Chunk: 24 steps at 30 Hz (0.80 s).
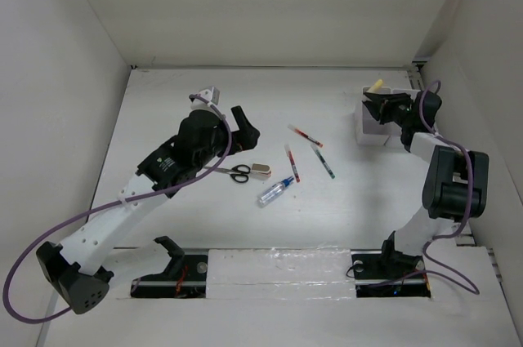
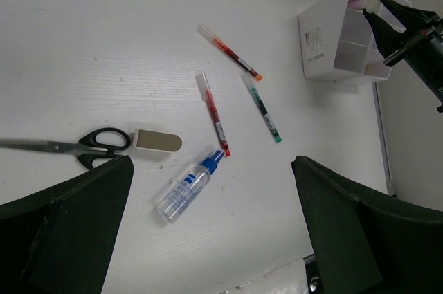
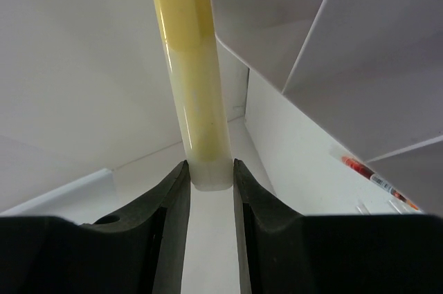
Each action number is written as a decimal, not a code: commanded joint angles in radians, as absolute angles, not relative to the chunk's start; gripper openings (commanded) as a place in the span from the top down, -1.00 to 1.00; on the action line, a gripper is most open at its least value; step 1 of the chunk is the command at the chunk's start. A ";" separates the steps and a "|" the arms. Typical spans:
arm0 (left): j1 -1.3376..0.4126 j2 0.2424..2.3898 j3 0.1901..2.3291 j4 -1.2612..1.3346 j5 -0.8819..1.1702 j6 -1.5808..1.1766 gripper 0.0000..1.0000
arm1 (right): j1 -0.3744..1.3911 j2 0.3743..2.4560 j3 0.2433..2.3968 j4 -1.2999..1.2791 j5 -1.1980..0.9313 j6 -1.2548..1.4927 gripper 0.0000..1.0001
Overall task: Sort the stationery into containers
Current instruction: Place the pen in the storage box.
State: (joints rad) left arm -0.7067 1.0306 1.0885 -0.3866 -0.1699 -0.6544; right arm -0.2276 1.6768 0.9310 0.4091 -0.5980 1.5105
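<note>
The left arm stretches over the worktop (image 1: 343, 200), its pincer (image 1: 243, 128) spread wide near the scissors (image 2: 97, 143) and pens (image 2: 213, 114). Farther right, the folded right arm's pincer (image 3: 210, 169) grips a yellow highlighter (image 3: 190, 66), crosswise to its fingers, above the white bin (image 2: 318, 45).

The right hand (image 1: 382, 100) hangs over the white bin (image 1: 369, 131) at the tabletop's (image 1: 343, 216) far right, apparently gripping a yellow highlighter (image 1: 375, 85). Scissors (image 1: 239, 173), a beige block (image 1: 261, 171), a bottle (image 1: 276, 191) and three pens (image 1: 292, 162) lie mid-tabletop.
</note>
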 commanded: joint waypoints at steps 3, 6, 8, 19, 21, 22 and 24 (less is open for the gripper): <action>-0.709 1.000 1.085 -0.379 -0.189 -0.641 -1.00 | -0.222 1.718 0.969 0.514 -0.589 1.585 1.00; -0.709 1.000 1.085 -0.388 -0.189 -0.641 -1.00 | -0.222 1.727 0.969 0.528 -0.589 1.608 1.00; -0.709 0.991 1.085 -0.388 -0.198 -0.641 -1.00 | -0.222 1.727 0.960 0.528 -0.578 1.608 1.00; -0.709 0.982 1.075 -0.388 -0.198 -0.641 -1.00 | -0.213 1.660 0.940 0.427 -0.493 1.608 1.00; -0.709 0.982 1.075 -0.388 -0.198 -0.641 -1.00 | -0.213 1.647 0.957 0.362 -0.473 1.562 1.00; -0.709 0.982 1.075 -0.397 -0.198 -0.641 -1.00 | -0.213 1.647 0.977 0.339 -0.462 1.549 1.00; -0.709 0.973 1.075 -0.397 -0.207 -0.641 -1.00 | -0.213 1.638 0.986 0.313 -0.453 1.540 1.00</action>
State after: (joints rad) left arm -0.7067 1.0046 1.0863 -0.3965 -0.1886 -0.6544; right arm -0.2211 1.6730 0.9417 0.3893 -0.5034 1.5593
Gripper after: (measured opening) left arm 0.997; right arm 0.336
